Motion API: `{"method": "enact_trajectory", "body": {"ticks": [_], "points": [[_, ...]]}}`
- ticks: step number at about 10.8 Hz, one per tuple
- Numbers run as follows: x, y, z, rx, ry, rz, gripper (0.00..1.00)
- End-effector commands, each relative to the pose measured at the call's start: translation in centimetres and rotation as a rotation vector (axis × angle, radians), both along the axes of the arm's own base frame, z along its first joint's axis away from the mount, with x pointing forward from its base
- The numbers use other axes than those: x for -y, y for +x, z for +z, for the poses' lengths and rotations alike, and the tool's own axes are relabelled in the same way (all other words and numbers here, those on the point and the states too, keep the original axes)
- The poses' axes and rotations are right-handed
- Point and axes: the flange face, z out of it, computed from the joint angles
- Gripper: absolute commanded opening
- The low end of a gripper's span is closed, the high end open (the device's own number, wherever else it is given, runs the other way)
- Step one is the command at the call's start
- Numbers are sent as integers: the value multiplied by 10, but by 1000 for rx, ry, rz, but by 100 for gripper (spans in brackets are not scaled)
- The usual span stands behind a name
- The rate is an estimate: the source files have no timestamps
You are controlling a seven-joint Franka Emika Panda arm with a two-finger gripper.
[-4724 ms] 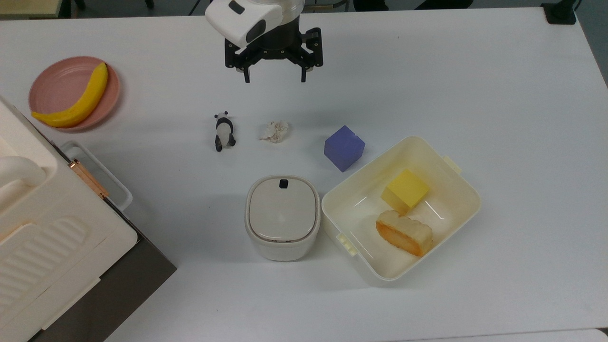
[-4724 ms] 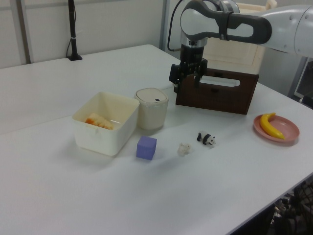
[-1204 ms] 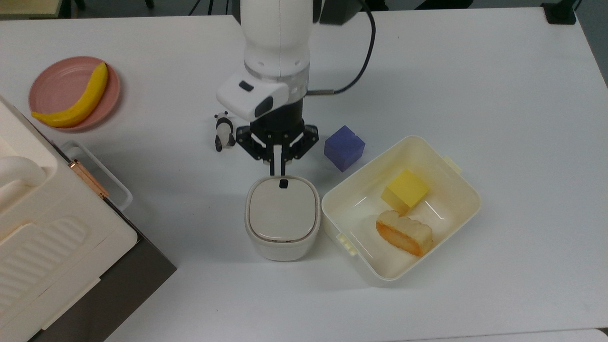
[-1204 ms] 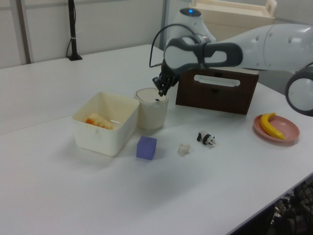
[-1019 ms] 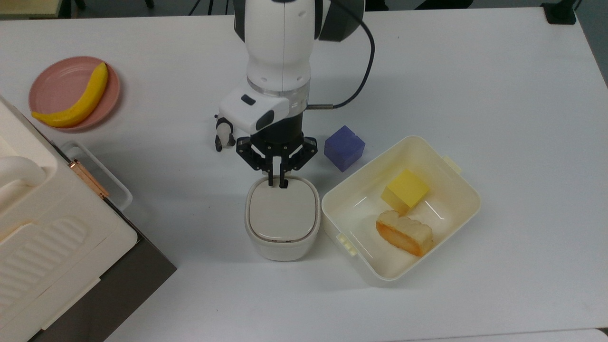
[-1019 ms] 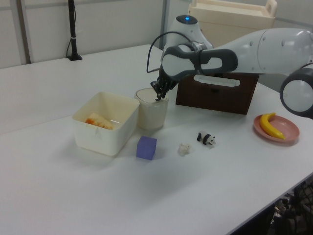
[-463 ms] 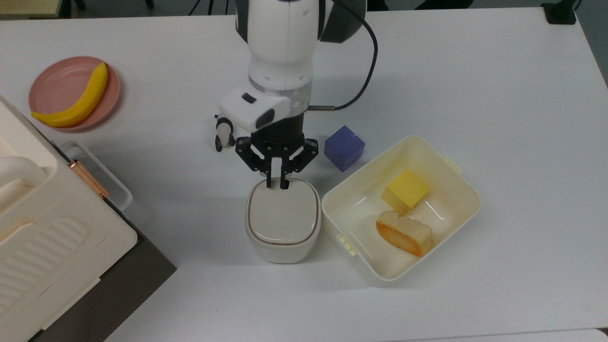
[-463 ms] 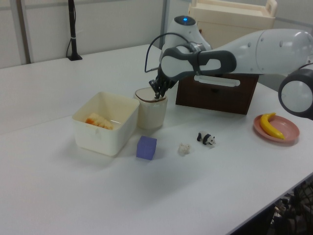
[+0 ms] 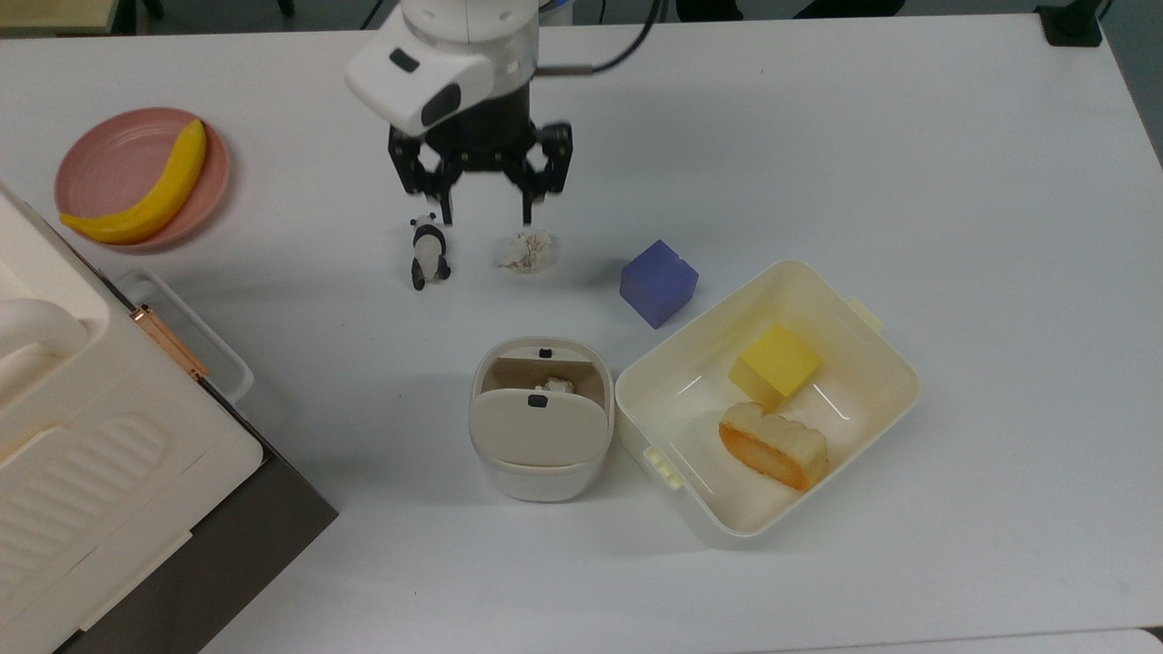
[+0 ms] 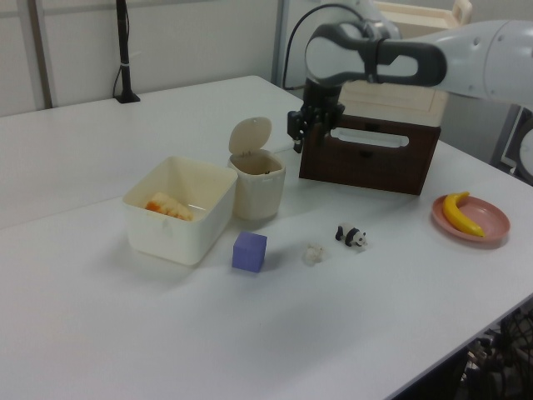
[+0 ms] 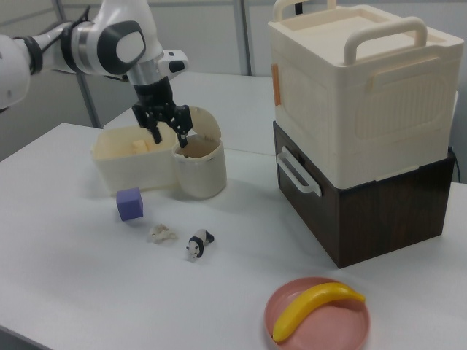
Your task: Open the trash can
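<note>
The trash can (image 9: 540,469) stands mid-table, an off-white bin with its beige lid (image 9: 540,428) swung up on its hinge; a pale crumpled scrap lies inside. The left view has the trash can (image 10: 258,192) with the lid (image 10: 250,136) upright. My gripper (image 9: 487,216) hangs open and empty above the table, well away from the can toward the top view's top, over the gap between a panda toy (image 9: 428,252) and a paper ball (image 9: 525,250). In the right view the gripper (image 11: 169,136) appears in front of the can (image 11: 199,172).
A cream tub (image 9: 895,363) touching the can on the top view's right holds a yellow block (image 9: 775,363) and a bread piece (image 9: 772,445). A purple cube (image 9: 659,282) sits beside it. A banana (image 9: 150,191) lies on a pink plate (image 9: 100,154). A large cream appliance (image 9: 91,454) fills the lower left.
The gripper was shut with its tips on the lid's button. The lid has since sprung up, and the gripper has risen, pulled back toward the top view's top and opened.
</note>
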Motion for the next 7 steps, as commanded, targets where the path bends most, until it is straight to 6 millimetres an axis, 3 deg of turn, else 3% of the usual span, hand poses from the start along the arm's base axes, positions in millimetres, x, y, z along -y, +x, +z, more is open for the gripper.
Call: {"method": "enact_trajectory", "body": {"ticks": [1, 7], "points": [[1, -26, 10, -95, 15, 41, 100], [2, -27, 13, -94, 15, 33, 100]]}}
